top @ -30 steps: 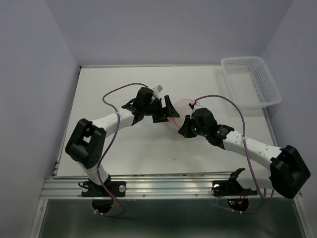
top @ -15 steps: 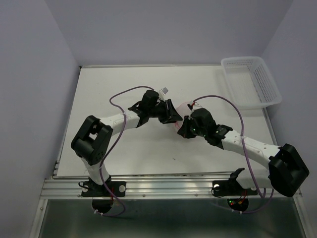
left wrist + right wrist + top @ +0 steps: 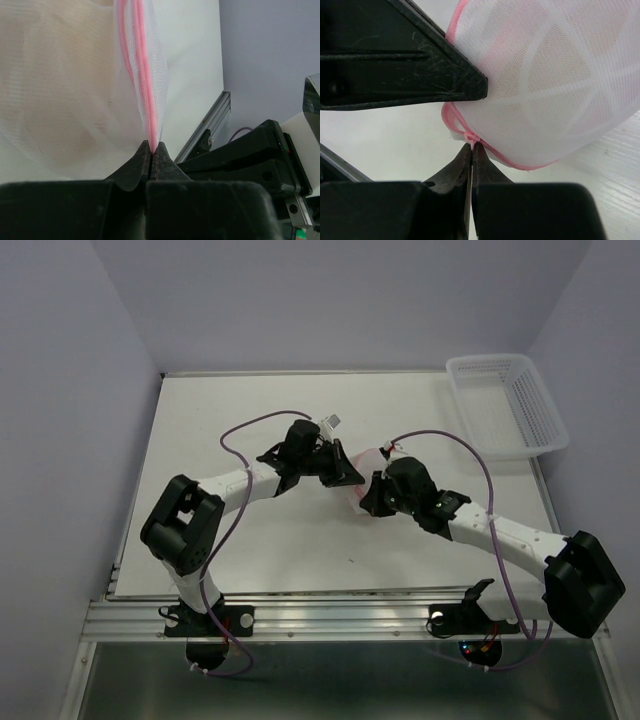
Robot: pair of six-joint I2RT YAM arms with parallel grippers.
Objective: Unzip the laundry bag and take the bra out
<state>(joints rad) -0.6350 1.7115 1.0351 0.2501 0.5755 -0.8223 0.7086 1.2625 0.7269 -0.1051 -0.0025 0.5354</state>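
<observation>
The laundry bag (image 3: 366, 462), a white mesh pouch with pink zipper trim, sits mid-table between both arms. My left gripper (image 3: 151, 148) is shut on the pink zipper seam (image 3: 144, 85) and the mesh edge of the laundry bag (image 3: 60, 80). My right gripper (image 3: 471, 145) is shut on the small pink zipper pull (image 3: 470, 137) at the lower rim of the laundry bag (image 3: 555, 75). The left gripper's black fingers (image 3: 420, 60) press against the bag's left side in the right wrist view. A tan shade, the bra (image 3: 80, 145), shows faintly through the mesh.
A white plastic lattice basket (image 3: 508, 405) stands at the table's far right corner. Purple cables loop above both arms. The aluminium rail (image 3: 340, 615) runs along the near edge of the table.
My left gripper moved right to the bag and went from open to shut on its zipper seam. The right gripper stayed shut at the zipper pull.
</observation>
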